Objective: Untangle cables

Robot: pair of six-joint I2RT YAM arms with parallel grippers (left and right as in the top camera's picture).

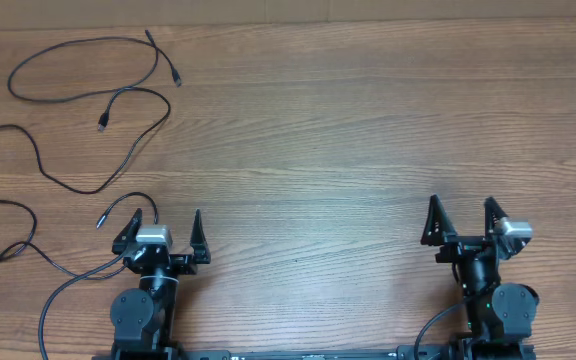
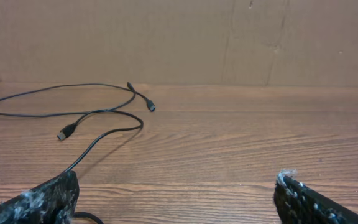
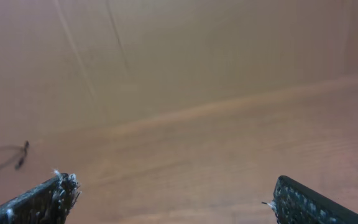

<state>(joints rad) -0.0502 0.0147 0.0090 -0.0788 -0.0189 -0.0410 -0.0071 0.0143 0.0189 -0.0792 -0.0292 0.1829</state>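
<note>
Several thin black cables lie as separate loose strands on the left of the wooden table [image 1: 318, 130]. One cable [image 1: 177, 78] loops at the far left. A second cable [image 1: 103, 123] curves below it toward the left edge. A third cable [image 1: 99, 221] lies at the near left, one strand running beside my left gripper. In the left wrist view two cables [image 2: 107, 111] lie ahead with plugs showing. My left gripper [image 1: 166, 216] [image 2: 178, 179] is open and empty. My right gripper [image 1: 460, 204] [image 3: 173, 183] is open and empty, far from the cables.
A cardboard wall [image 2: 229, 37] stands behind the table's far edge. The arm bases sit at the near edge, with a thicker black arm wire [image 1: 48, 315] by the left base. A faint cable end [image 3: 22, 152] shows at the left of the right wrist view.
</note>
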